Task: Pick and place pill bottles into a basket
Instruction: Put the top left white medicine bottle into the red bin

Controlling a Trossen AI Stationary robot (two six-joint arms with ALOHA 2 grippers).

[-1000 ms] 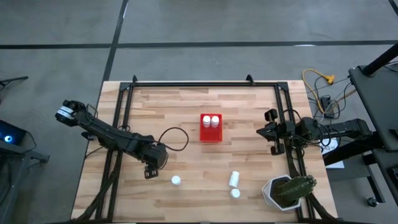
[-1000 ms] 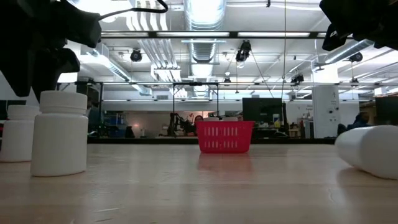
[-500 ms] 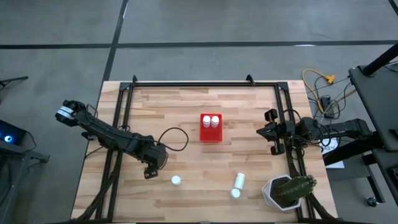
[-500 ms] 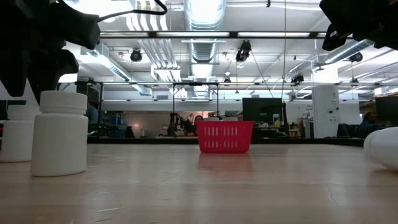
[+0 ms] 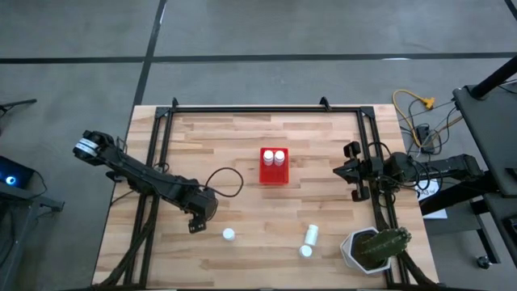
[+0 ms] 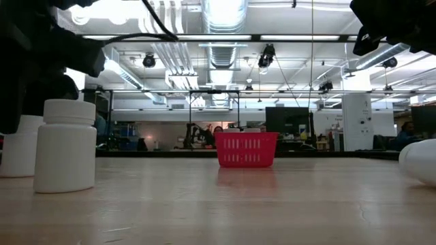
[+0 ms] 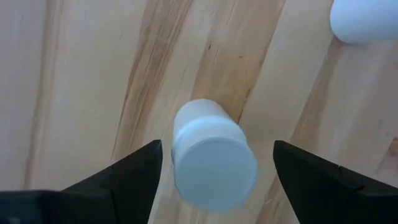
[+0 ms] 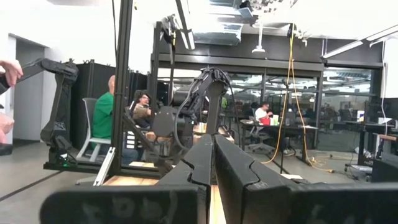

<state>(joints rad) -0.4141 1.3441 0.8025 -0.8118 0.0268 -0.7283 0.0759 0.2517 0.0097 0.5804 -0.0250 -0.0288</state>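
My left gripper has drifted toward the upright pill bottle, jaws spread wide on both sides of its cap. 2 bottles already stand in the red basket at mid-table; 2 more wait near the potted plant. I should centre, descend squarely, then close. The right gripper, clenched empty, waits at the table's right edge.

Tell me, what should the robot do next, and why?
Probably lower the left claw a little and close it. Its fingers are open on either side of an upright pill bottle, not yet touching it, and the basket only shows two bottles so far.
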